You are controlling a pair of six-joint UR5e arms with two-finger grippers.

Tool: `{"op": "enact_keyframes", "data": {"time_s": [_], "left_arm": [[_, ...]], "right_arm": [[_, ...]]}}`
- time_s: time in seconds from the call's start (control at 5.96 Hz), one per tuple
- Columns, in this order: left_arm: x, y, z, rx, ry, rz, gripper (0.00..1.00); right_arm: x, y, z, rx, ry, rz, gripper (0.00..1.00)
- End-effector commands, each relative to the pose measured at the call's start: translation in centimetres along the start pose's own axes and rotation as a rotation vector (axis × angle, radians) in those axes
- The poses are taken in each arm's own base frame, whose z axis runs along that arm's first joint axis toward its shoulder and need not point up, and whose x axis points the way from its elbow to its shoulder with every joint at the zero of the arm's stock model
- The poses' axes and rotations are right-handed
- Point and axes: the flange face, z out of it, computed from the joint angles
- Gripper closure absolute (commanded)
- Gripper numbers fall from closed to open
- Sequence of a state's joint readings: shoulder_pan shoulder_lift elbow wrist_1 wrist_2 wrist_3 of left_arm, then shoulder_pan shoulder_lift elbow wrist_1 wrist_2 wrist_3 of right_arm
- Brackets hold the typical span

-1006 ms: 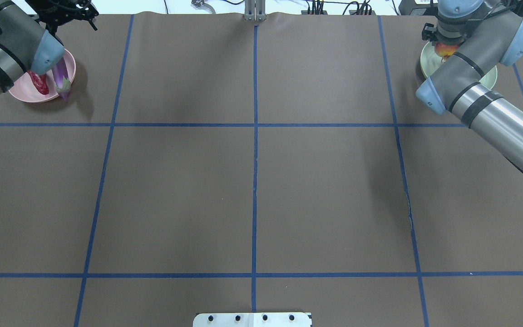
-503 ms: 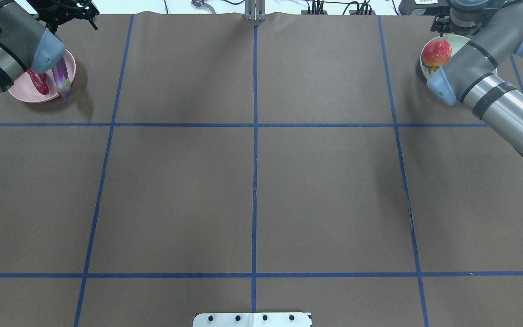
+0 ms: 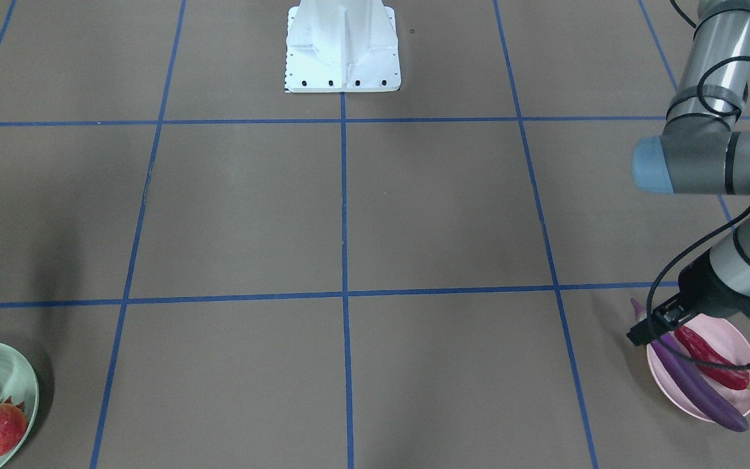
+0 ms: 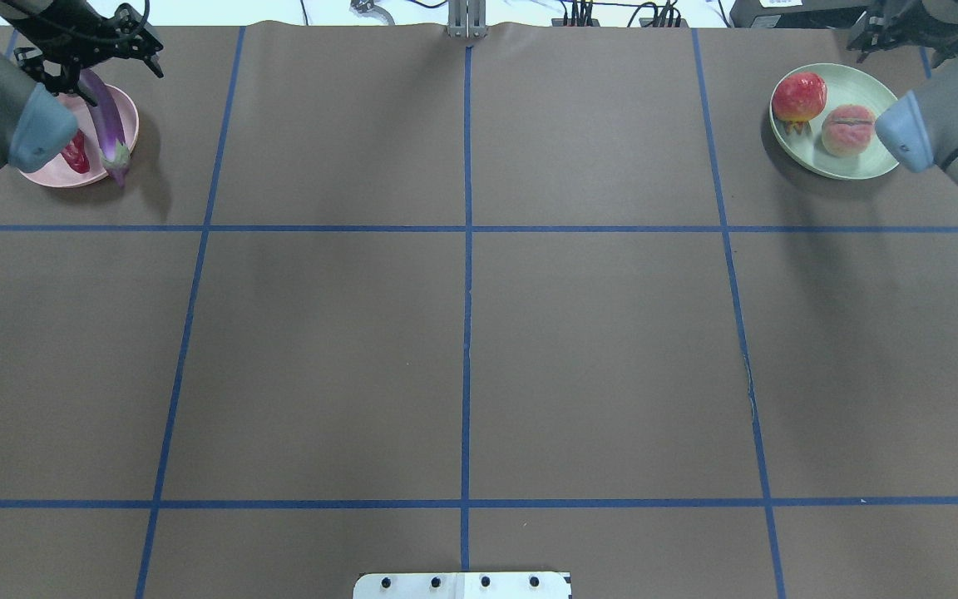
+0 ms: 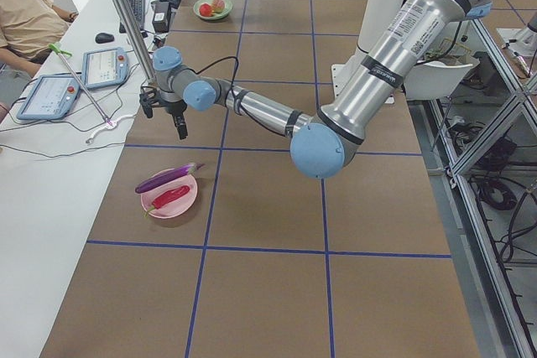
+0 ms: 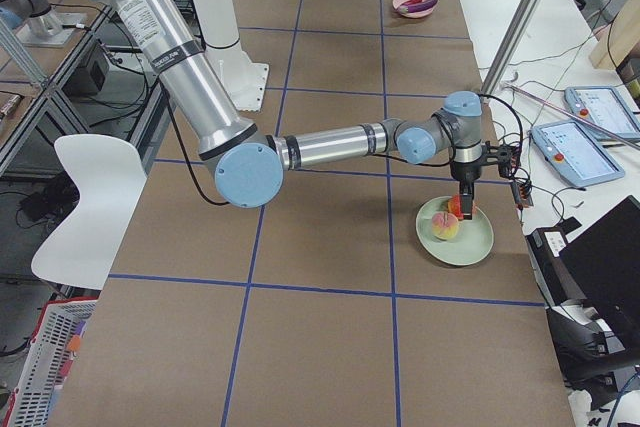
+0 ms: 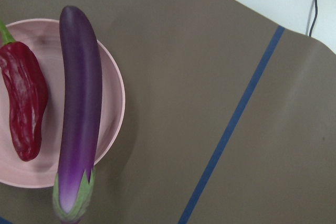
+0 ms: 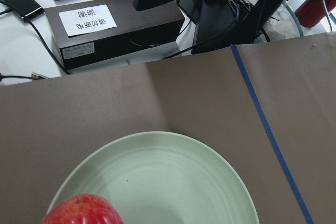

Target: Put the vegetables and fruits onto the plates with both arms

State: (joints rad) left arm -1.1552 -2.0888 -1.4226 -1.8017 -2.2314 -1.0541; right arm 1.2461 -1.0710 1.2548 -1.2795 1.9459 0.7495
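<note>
The purple eggplant (image 4: 106,121) lies across the pink plate (image 4: 131,125) with its capped end over the rim. The red chili (image 4: 76,154) lies beside it on the plate. My left gripper (image 4: 88,58) hovers above this plate, open and empty, as the front view (image 3: 704,345) shows. The peach (image 4: 847,131) and the bumpy red fruit (image 4: 798,96) sit on the mint green plate (image 4: 861,79). My right gripper (image 4: 891,33) is over the plate's far edge, open and empty; only part of it shows.
The brown mat carries blue tape grid lines. The white pedestal base (image 3: 342,45) stands at the robot's side. Beyond the far edge are a black box (image 8: 121,35), cables and tablets (image 6: 600,112).
My right arm has drawn back to the far right, uncovering both fruits on the green plate. My left arm has pulled back a little, uncovering more of the eggplant.
</note>
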Motion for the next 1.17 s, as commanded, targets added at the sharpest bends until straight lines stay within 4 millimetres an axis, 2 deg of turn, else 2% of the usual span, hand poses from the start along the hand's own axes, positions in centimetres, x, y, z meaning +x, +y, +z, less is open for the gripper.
{"op": "enact_keyframes", "data": {"time_s": [0.0,0.17,0.34,0.5,0.84,1.01], "left_arm": [[-5.2,4.6,-2.1,0.005,0.022,0.229,0.00],[-7.1,5.3,-2.2,0.006,0.013,0.310,0.00],[-9.1,5.2,-2.9,0.019,0.000,0.376,0.00],[-12.2,5.0,-3.3,0.025,-0.022,0.450,0.00],[-19.5,4.3,-4.2,0.026,-0.070,0.576,0.00],[-22.2,4.3,-4.5,0.020,-0.087,0.605,0.00]], "right_arm": [[3.2,2.9,-3.6,-0.101,-0.111,-0.071,0.00],[5.5,4.6,-6.3,-0.145,-0.142,-0.130,0.00],[7.1,7.0,-7.7,-0.159,-0.140,-0.194,0.00],[8.4,9.0,-8.7,-0.163,-0.142,-0.238,0.00],[10.8,11.3,-8.4,-0.200,-0.176,-0.312,0.00],[12.2,12.1,-8.1,-0.228,-0.218,-0.316,0.00]]}}
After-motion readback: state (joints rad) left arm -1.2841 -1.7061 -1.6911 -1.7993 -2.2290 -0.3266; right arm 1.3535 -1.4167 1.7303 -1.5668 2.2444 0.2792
